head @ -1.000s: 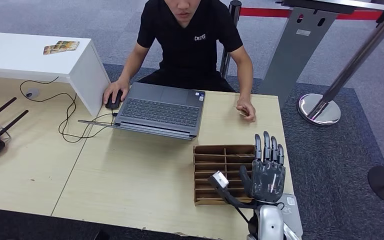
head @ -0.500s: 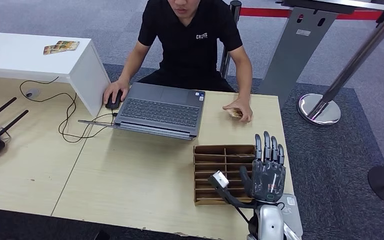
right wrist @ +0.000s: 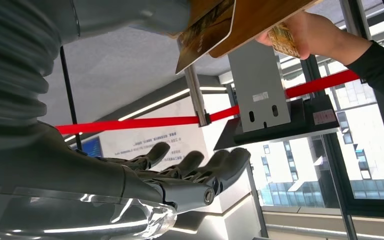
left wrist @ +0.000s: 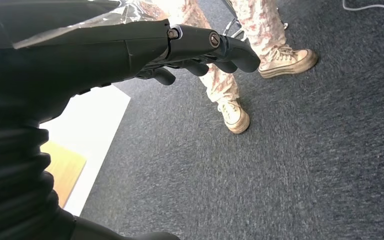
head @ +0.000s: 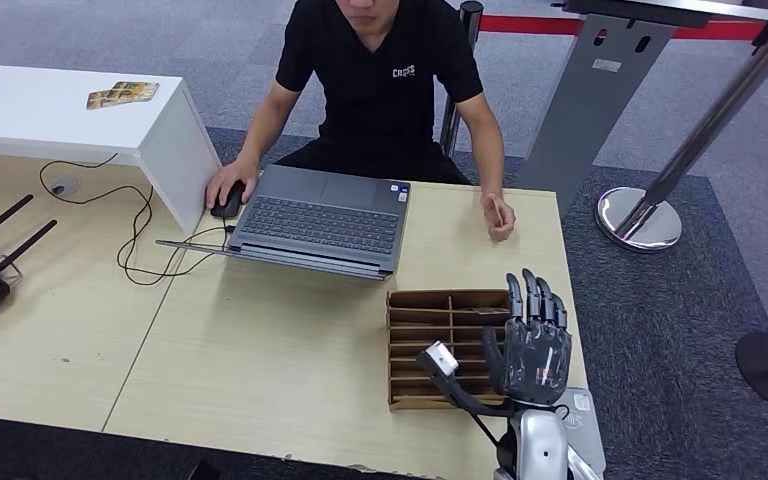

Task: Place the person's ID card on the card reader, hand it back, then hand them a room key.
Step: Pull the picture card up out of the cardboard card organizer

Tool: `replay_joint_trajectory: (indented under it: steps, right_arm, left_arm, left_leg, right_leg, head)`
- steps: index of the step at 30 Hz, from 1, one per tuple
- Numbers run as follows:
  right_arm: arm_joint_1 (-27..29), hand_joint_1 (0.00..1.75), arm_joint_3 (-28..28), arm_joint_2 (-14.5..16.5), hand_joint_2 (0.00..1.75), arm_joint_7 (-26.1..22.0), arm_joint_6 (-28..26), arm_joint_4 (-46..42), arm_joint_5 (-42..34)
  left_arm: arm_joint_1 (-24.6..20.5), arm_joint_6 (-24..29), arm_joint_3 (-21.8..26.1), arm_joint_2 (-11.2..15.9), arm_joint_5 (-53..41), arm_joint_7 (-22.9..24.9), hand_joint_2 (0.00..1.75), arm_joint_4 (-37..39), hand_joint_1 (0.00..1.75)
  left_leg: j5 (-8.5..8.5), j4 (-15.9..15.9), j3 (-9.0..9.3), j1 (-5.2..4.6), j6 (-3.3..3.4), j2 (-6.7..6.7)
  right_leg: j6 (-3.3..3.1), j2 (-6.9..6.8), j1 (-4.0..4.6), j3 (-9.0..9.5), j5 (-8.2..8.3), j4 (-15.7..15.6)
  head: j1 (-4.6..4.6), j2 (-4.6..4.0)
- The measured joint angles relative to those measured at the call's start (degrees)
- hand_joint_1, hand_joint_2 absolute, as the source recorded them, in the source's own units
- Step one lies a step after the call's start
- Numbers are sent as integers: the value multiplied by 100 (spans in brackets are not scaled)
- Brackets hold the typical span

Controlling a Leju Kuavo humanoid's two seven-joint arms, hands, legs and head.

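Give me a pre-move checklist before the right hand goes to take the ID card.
1. Right hand empty, fingers apart: ok.
2. Card is with the person: their hand holds a card at the table edge in the right wrist view: ok.
3. Card offered toward the robot: cannot tell.
4. Path from right hand to the person's hand: a brown slotted organizer sits beside the hand; space ahead looks free: ok.
5. Card reader located: cannot tell.
6. Left hand holds nothing, hanging over carpet: ok.
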Motion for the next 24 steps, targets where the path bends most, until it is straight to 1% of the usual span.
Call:
replay_joint_trajectory:
  steps: [4, 12, 16, 19, 24]
  right_arm:
    - [0, 58, 0, -3, 175, 0, 0, 0, -8]
    - [-4, 62, 16, -23, 175, 0, 0, 12, -66]
    - [-16, 72, 31, -24, 175, 0, 0, 55, -90]
    - [-23, 75, 37, -24, 175, 0, 0, 83, -95]
    - [-28, 75, 46, -24, 175, 0, 0, 116, -122]
  left_arm:
    - [0, 0, 0, 0, -5, 0, 175, 0, 0]
    - [1, 0, 0, 0, -20, -12, 175, 0, 0]
    - [1, 0, 2, 0, -33, -15, 175, 0, 0]
    - [1, 0, 2, 0, -39, -15, 175, 0, 0]
    - [1, 0, 2, 0, -55, -20, 175, 0, 0]
  left_leg:
    - [0, 0, 0, 0, 0, 0]
    - [0, 0, 0, 0, 0, 0]
    - [0, 0, 0, 0, 0, 0]
    - [0, 0, 0, 0, 0, 0]
    - [0, 0, 0, 0, 0, 0]
  right_leg:
    - [0, 0, 0, 0, 0, 0]
    - [0, 0, 0, 0, 0, 0]
    - [0, 0, 0, 0, 0, 0]
    - [0, 0, 0, 0, 0, 0]
    - [0, 0, 0, 0, 0, 0]
  head:
    - [0, -1]
    - [1, 0]
    - [0, -1]
    - [-1, -1]
    - [0, -1]
